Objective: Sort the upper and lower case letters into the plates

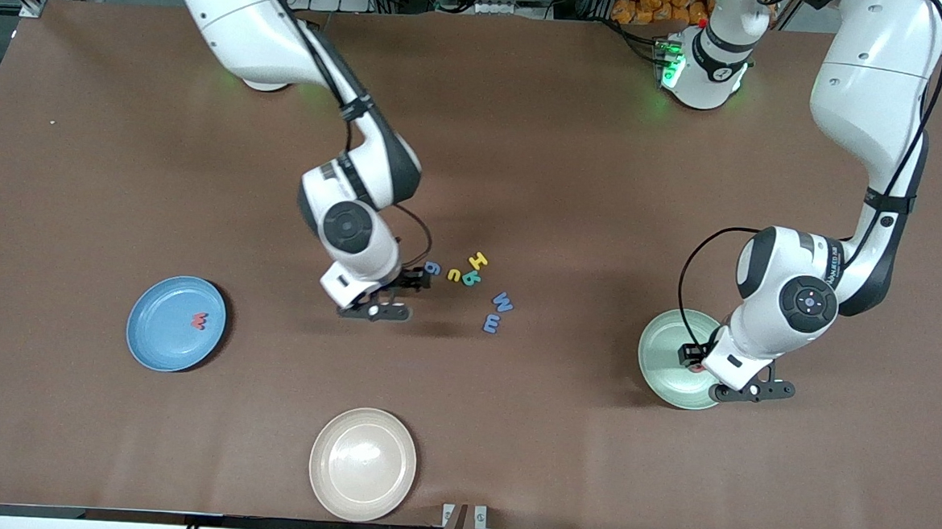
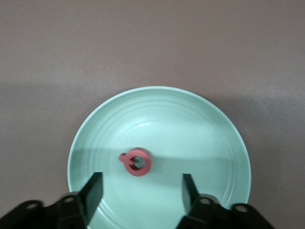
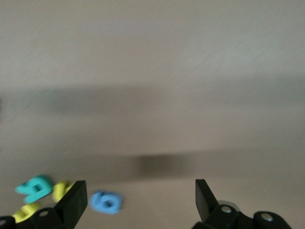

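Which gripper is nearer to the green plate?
Left. The left gripper hangs open right over the green plate; the right gripper is over the letters mid-table.

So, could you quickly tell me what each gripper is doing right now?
Left gripper: open over the green plate, holding nothing.
Right gripper: open over the table near the loose letters, holding nothing.

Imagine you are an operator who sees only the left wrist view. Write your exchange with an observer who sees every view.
Operator: A red ring-shaped letter lies in my mint plate. Is anything in the other plate?
Observer: One red letter lies in the blue plate.
Operator: Where is the right gripper?
Observer: The right gripper is open, beside the loose letters.
Operator: How many lie loose?
Observer: Six, clustered mid-table.
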`<control>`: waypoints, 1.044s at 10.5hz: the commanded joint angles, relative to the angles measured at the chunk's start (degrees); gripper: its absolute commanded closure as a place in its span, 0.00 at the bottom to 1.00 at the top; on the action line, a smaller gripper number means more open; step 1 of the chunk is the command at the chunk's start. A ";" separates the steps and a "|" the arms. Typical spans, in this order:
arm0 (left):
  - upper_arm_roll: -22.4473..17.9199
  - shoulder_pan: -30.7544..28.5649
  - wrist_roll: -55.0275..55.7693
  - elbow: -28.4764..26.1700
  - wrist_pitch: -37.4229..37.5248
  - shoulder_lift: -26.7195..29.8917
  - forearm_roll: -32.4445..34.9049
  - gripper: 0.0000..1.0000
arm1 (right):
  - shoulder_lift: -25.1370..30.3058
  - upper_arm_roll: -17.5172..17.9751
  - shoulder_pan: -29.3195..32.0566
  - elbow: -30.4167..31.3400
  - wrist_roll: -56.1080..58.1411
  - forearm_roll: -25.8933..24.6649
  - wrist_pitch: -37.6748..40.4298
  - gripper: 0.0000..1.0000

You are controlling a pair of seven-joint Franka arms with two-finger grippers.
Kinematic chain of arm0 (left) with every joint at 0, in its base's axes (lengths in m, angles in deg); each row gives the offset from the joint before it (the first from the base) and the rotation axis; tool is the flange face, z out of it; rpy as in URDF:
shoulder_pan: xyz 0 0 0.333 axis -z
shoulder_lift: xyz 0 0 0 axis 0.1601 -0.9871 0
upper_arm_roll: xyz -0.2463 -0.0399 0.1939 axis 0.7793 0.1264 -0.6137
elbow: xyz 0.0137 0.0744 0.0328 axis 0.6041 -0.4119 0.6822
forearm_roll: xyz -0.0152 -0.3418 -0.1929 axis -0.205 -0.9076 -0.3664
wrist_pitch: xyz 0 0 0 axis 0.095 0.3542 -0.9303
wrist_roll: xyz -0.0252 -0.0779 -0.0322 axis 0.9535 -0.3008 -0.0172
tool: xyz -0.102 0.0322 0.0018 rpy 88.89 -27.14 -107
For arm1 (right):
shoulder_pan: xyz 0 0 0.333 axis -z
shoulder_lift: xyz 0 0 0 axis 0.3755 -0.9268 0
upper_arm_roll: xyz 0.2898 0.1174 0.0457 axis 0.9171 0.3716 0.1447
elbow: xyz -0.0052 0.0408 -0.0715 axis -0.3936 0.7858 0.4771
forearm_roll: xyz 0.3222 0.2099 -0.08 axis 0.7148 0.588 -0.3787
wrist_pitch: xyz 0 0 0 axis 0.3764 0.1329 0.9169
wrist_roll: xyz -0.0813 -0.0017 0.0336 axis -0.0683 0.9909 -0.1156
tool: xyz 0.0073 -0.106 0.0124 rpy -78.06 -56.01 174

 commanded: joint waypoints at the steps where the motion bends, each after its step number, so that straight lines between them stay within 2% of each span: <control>1: 0.52 0.07 0.84 0.04 3.65 3.58 1.84 0.00 | -1.13 -0.37 -3.62 0.52 -6.70 -0.45 -0.97 0.00; 5: 1.31 0.24 0.84 0.31 9.46 9.65 1.58 0.00 | -1.13 -0.46 -4.43 5.69 -6.81 -1.06 -6.66 0.00; 8: 2.19 0.24 0.84 0.57 12.88 12.90 1.23 0.00 | -1.13 -0.55 -4.17 6.23 -6.81 -1.15 -6.94 0.00; 11: 2.63 0.33 0.84 4.69 20.69 14.49 0.96 0.00 | -1.39 -0.64 -3.81 6.23 -6.81 -1.33 -7.56 0.00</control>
